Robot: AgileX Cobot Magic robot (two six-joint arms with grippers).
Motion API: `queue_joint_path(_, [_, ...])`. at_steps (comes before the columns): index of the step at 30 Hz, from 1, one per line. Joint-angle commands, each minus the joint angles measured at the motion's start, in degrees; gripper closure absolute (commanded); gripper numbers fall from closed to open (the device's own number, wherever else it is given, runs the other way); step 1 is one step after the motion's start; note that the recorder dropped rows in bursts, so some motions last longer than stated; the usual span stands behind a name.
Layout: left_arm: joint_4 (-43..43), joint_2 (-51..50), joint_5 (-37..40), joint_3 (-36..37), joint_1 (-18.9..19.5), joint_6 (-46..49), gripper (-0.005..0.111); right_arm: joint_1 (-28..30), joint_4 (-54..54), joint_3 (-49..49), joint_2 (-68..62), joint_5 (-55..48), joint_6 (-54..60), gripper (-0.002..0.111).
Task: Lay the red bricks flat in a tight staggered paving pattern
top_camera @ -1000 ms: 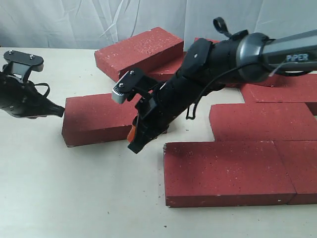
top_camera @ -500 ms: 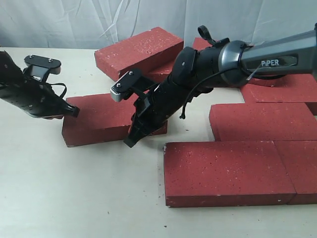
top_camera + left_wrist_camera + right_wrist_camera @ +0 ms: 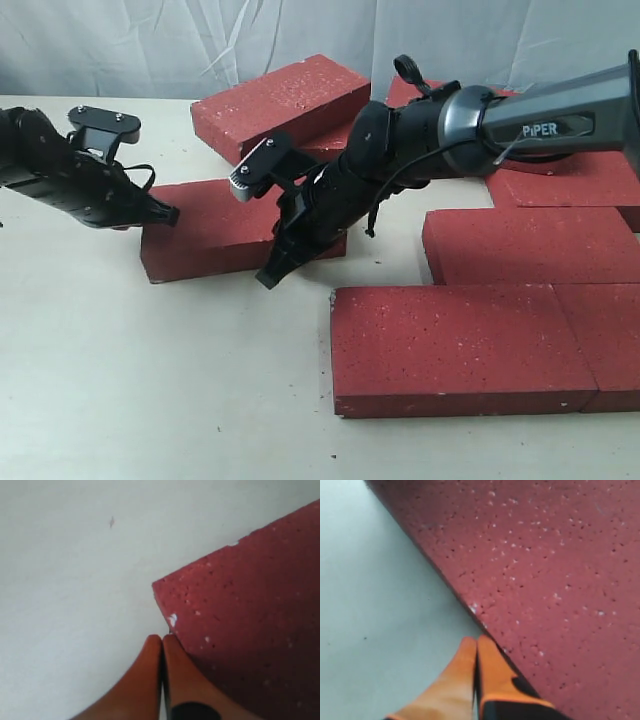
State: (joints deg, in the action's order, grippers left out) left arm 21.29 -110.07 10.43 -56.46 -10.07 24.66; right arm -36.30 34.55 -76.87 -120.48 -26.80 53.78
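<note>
A loose red brick lies flat left of centre. My left gripper is shut, its tips against that brick's left end; in the left wrist view the gripper sits at the corner of the brick. My right gripper is shut too, reaching over the same brick with its tips at the front edge, which the right wrist view shows as the gripper beside the brick's edge. Four bricks lie laid flat at the right.
Another red brick rests tilted on others at the back, with more bricks behind the right arm. A pale cloth backdrop closes the far side. Bare tabletop spreads across the front left.
The left gripper has travelled right and met the loose brick's left end, and the brick has slid a little right. The right gripper has drawn back slightly along the front edge.
</note>
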Motion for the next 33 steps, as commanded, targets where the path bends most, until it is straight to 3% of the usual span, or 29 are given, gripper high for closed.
queue_joint_path(1, [0.9,0.0,-5.4,-0.3,-2.1,0.0,0.107,-0.1,-0.9,-0.4,0.0,1.6,-1.6,0.109])
queue_joint_path(9, [-0.5,-0.7,-9.0,-0.3,-2.5,0.0,0.107,-0.1,-1.9,-0.4,0.2,0.9,-2.1,0.109])
queue_joint_path(15, [-2.9,1.7,-3.8,-0.3,-0.7,0.0,0.107,-0.1,-2.5,-0.6,1.6,-3.4,-2.5,0.109])
queue_joint_path(22, [-2.6,2.8,0.9,-0.3,1.3,-0.3,0.107,-0.1,-2.9,-0.6,1.0,-1.2,-2.5,0.109])
queue_joint_path(33, [-0.1,-3.6,-2.6,-2.7,-1.5,-0.1,0.107,-0.1,-3.3,-0.6,-0.5,3.6,-2.9,0.109])
